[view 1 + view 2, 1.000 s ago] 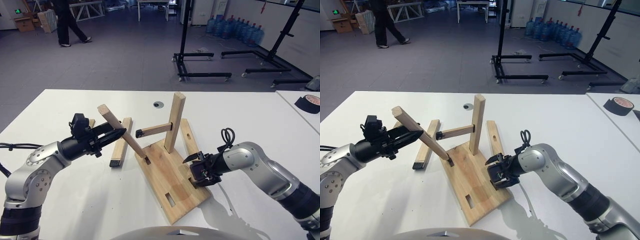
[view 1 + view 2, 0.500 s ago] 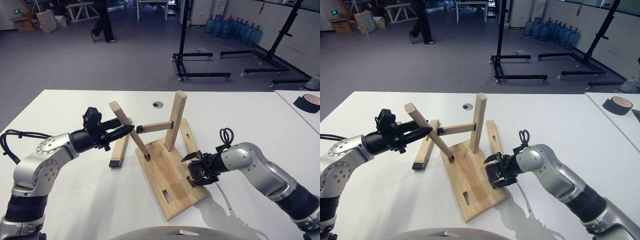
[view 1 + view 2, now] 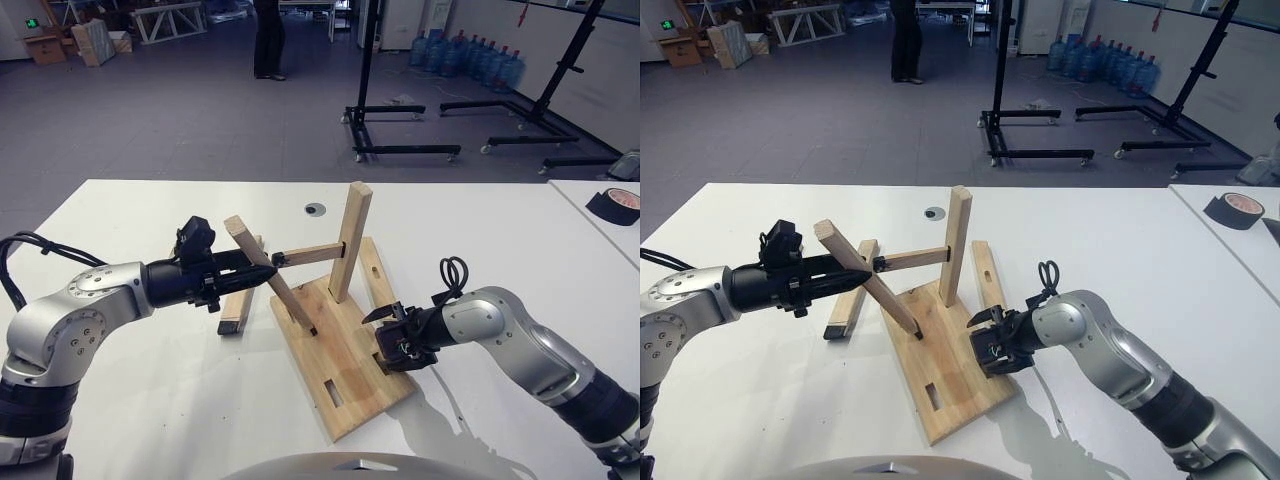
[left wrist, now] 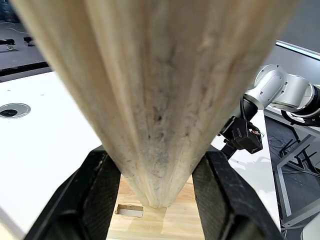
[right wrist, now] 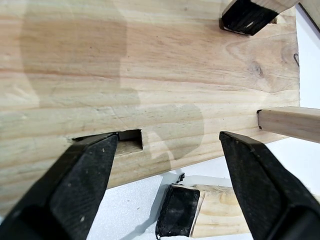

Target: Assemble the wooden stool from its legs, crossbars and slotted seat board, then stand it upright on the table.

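left gripper (image 3: 260, 276) clamping leg (image 3: 290, 301), carried rightward over seat board (image 3: 345, 388), right gripper (image 3: 387, 340) spread wide

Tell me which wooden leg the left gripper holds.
The tilted leg, clamped in the left gripper, its lower end by the seat board. The upright leg stands on the board; a third leg lies flat on the table.
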